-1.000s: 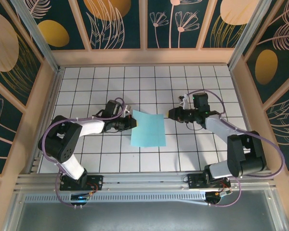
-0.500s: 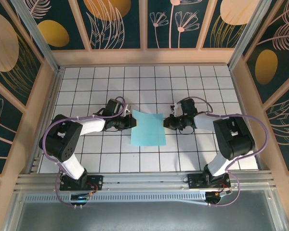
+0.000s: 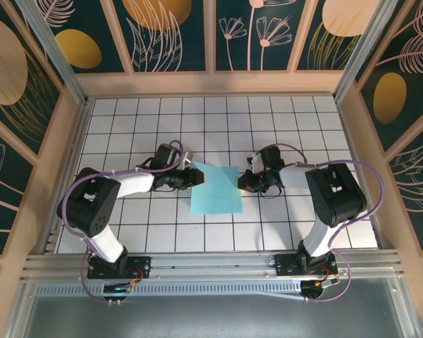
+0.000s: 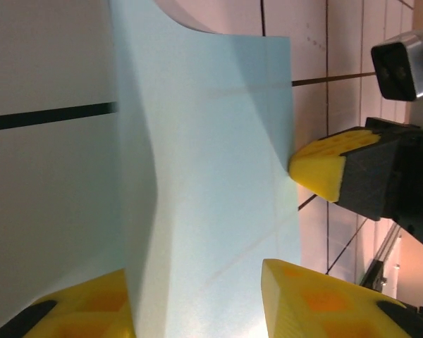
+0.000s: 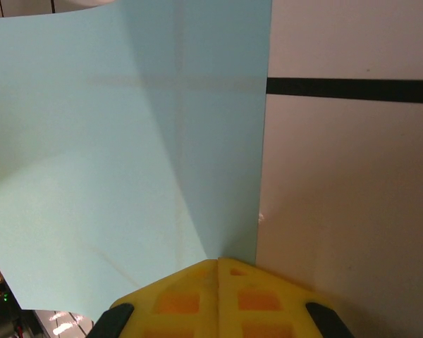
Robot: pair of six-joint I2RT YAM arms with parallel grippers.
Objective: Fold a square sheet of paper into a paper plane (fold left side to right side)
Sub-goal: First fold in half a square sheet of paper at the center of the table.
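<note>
Nearer, right hand (image 3: 244, 182) pinches; turquoise paper (image 3: 216, 191) buckles.

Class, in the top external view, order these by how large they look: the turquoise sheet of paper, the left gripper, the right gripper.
1. the square sheet of paper, clearly largest.
2. the left gripper and the right gripper: they look alike, so no ranking between them.

bright, even light; wrist views soft
</note>
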